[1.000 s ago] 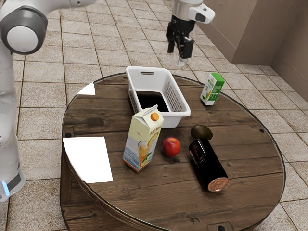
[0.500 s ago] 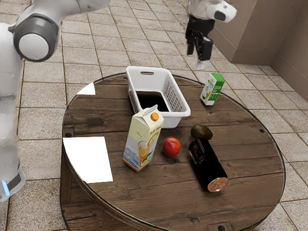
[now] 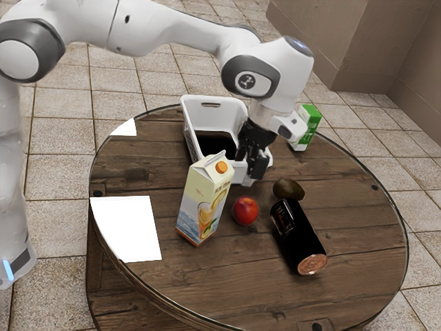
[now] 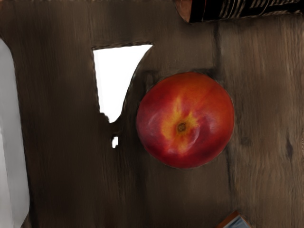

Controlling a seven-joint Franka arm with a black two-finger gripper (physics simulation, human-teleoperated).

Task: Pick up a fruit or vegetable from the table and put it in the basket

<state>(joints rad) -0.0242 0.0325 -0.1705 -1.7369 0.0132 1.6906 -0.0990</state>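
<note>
Evidently, the hand [image 3: 249, 170] was poised empty above the counter [image 3: 358, 234], its fingers parted. The peach [image 3: 245, 211] was seen lower down, on the side away from the basket [image 3: 224, 116], between carton [image 3: 202, 205] and bottle [image 3: 299, 238]; a slight shift that way, then descent, seemed to be called for.

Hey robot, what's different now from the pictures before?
My hand moved! It was up higher in the exterior view, and now it has come down close to the red fruit. It hasn't grabbed anything or let anything go. The red fruit, avocado, basket, black container, tall carton and green carton all stayed put.
</note>
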